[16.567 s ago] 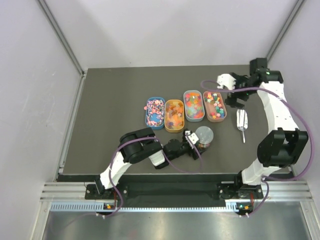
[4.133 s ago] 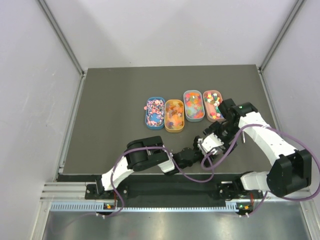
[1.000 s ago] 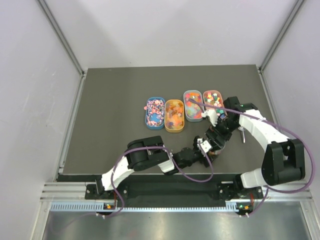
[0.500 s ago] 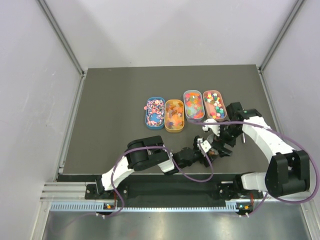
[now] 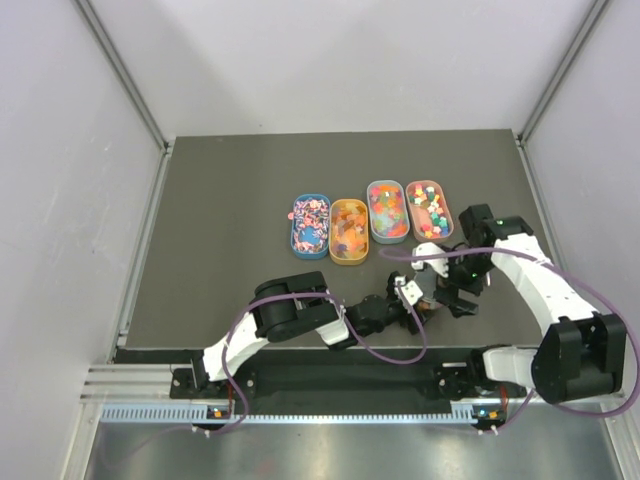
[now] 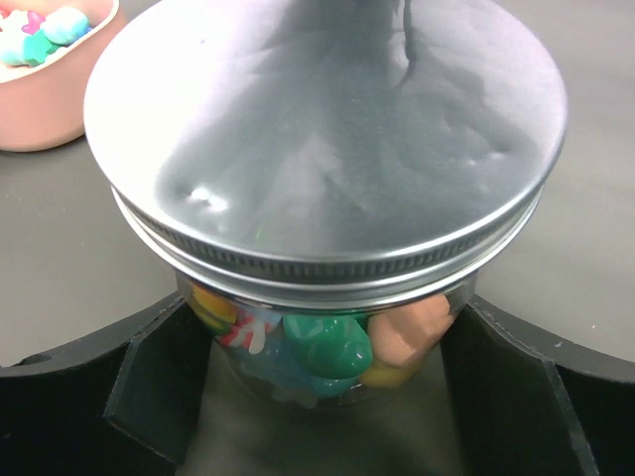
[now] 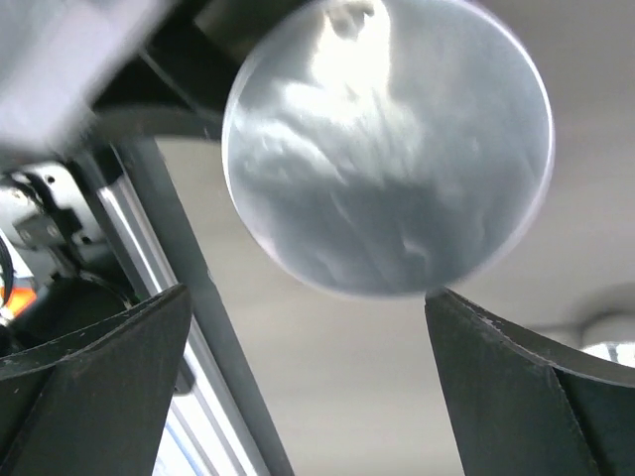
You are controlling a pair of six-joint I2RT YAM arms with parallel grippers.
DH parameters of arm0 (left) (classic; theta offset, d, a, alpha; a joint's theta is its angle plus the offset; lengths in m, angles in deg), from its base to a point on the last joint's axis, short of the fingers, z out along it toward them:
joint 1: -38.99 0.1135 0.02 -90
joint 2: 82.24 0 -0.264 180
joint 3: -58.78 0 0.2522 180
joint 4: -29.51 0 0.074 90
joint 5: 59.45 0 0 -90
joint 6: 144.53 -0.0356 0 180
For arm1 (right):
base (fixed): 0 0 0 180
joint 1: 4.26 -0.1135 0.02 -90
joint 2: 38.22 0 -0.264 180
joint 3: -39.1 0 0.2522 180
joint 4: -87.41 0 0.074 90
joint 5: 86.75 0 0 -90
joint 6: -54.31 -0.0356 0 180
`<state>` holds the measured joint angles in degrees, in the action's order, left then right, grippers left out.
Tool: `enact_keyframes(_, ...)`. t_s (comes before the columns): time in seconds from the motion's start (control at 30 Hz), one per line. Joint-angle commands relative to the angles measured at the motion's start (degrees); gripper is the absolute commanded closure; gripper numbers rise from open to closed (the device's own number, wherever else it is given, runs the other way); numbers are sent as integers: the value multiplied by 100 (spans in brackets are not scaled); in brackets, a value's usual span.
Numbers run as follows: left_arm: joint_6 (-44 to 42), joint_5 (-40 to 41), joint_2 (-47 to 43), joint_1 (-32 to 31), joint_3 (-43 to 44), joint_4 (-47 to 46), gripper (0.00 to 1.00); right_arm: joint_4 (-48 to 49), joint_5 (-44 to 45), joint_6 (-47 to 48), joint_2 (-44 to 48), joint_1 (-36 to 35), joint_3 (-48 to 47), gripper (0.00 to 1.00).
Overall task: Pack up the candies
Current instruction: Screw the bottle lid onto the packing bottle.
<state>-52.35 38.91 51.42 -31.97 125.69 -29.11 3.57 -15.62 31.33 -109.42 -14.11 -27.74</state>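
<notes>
Though wide, left gripper (image 6: 322, 397) around jar (image 6: 327, 129).

Jar lid (image 7: 387, 149) blurred in right wrist view; pink tray (image 6: 45, 109), candies (image 6: 40, 25) cropped at corner of left wrist view

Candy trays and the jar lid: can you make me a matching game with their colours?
Things:
1. leftmost tray
2. second tray from the left
3. rightmost tray
4. jar lid

Colours:
A. silver
B. pink
C. blue
D. orange-yellow

Right pairs: 1-C, 2-D, 3-B, 4-A.
</notes>
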Motion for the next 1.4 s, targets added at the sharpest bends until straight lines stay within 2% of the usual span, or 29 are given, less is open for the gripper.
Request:
enact_keyframes(0.0, 688, -265, 1223, 3, -612, 4672, 100, -426, 217, 582, 45, 350, -404, 0)
enact_keyframes(0.17, 661, -238, 1197, 3, -639, 4663, 100, -1216, 568, 1049, -184, 913, -782, 0)
enact_keyframes(0.2, 661, -238, 1188, 3, -639, 4654, 100, -1236, 621, 1241, -175, 1228, -844, 0)
enact_keyframes(0.3, 653, -247, 1179, 3, -648, 4645, 100, -1166, 841, 1750, -201, 1467, -1186, 0)
enact_keyframes(0.43, 644, -273, 1197, -6, -639, 4663, 100, -964, 438, 2227, -464, 1670, -1775, 0)
enact_keyframes(0.5, 635, -274, 1179, 3, -647, 4654, 100, -579, 157, 1948, -658, 1679, -1995, 10)
enact_keyframes(0.53, 635, -291, 1188, 3, -648, 4654, 100, -437, 104, 1842, -841, 1679, -2022, 18)
enact_keyframes(0.57, 635, -300, 1188, -6, -639, 4654, 100, -340, -10, 1754, -930, 1679, -2066, 34)
enact_keyframes(0.63, 635, -309, 1188, -6, -639, 4663, 100, -139, -212, 1525, -1097, 1679, -2057, 53)
enact_keyframes(0.67, 635, -326, 1197, -6, -630, 4663, 100, -146, -283, 1489, -1141, 1679, -2031, 67)
enact_keyframes(0.73, 635, -335, 1206, -6, -621, 4680, 100, -399, -511, 1489, -1325, 1670, -2031, 69)
enact_keyframes(0.8, 653, -344, 1223, -6, -604, 4707, 100, -620, -836, 1507, -1501, 1644, -2101, 79)
enact_keyframes(0.83, 653, -353, 1232, -6, -604, 4715, 100, -664, -889, 1463, -1667, 1618, -2127, 80)
enact_keyframes(0.9, 653, -361, 1232, -14, -595, 4724, 100, -822, -1056, 1436, -1783, 1565, -2215, 76)
enact_keyframes(0.93, 653, -361, 1241, -6, -595, 4742, 100, -953, -1135, 1541, -1853, 1565, -2259, 69)
enact_keyframes(0.97, 653, -370, 1241, -6, -586, 4742, 100, -1407, -1362, 1794, -1880, 1565, -2373, 56)
enact_keyframes(1.03, 653, -396, 1241, -6, -586, 4742, 100, -1411, -1513, 2034, -1898, 1512, -2391, 53)
enact_keyframes(1.07, 644, -414, 1250, -6, -577, 4751, 100, -1438, -1531, 2043, -1898, 1486, -2417, 45)
enact_keyframes(1.1, 644, -405, 1250, -6, -577, 4759, 100, -1447, -1514, 2173, -1863, 1407, -2409, 42)
enact_keyframes(1.13, 644, -397, 1250, -14, -577, 4759, 100, -1447, -1471, 2314, -1741, 1372, -2383, 38)
enact_keyframes(1.17, 635, -405, 1241, -6, -577, 4759, 100, -1438, -1322, 2820, -1618, 1337, -2269, 28)
enact_keyframes(1.27, 626, -405, 1241, -6, -577, 4759, 100, -1447, -1058, 3683, -1082, 1214, -1971, 14)
enact_keyframes(1.37, 626, -423, 1258, -6, -560, 4759, 100, -1455, -882, 4237, -598, 846, -1655, 6)
